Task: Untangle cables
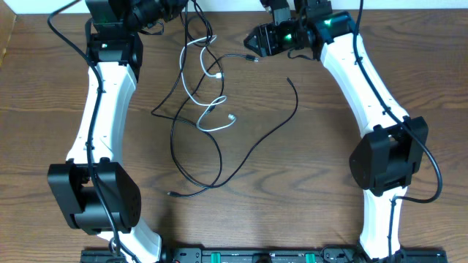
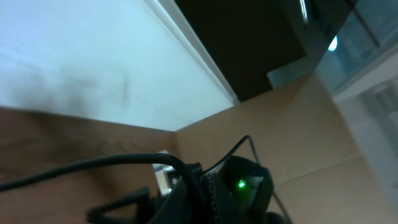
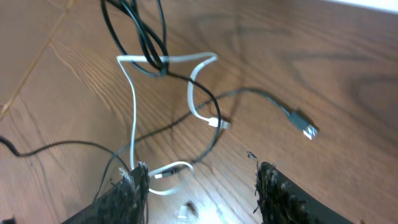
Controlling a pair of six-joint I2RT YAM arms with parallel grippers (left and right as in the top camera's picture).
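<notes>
wood table [image 1: 307,183], tangled cables [image 1: 207,102]; left jaws closed, hold unclear; right jaws apart, empty.

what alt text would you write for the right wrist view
A thin white cable loops through thin black cables in a tangle on a brown wooden table. The right hand shows at the bottom edge, its two dark fingers spread apart.
</notes>
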